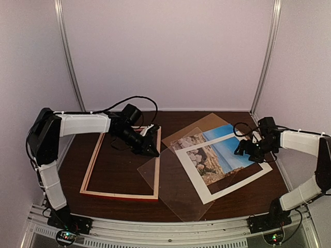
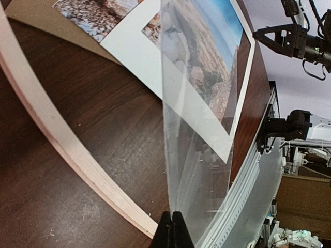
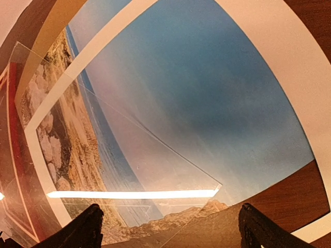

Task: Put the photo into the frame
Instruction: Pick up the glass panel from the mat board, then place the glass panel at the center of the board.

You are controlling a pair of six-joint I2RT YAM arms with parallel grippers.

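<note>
The frame [image 1: 94,163] lies at the left of the table with its pale wood back up; its curved rail [image 2: 51,129] passes through the left wrist view. The photo [image 1: 227,152], blue sky over tan rocks, lies at the right under a white mat [image 1: 243,183]. My left gripper [image 1: 153,150] is shut on the edge of a clear sheet [image 1: 173,191], held tilted between the frame and the photo, with the fingertips [image 2: 173,230] pinching it. My right gripper [image 1: 247,151] hovers open over the photo's right side, and nothing sits between its fingers [image 3: 90,227].
A brown backing board [image 1: 204,124] lies under the photo's far corner. In the right wrist view the clear sheet's corner [image 3: 155,165] overlaps the photo [image 3: 217,88] and the mat [image 3: 289,67]. The table's metal front rail [image 1: 165,230] runs along the near edge.
</note>
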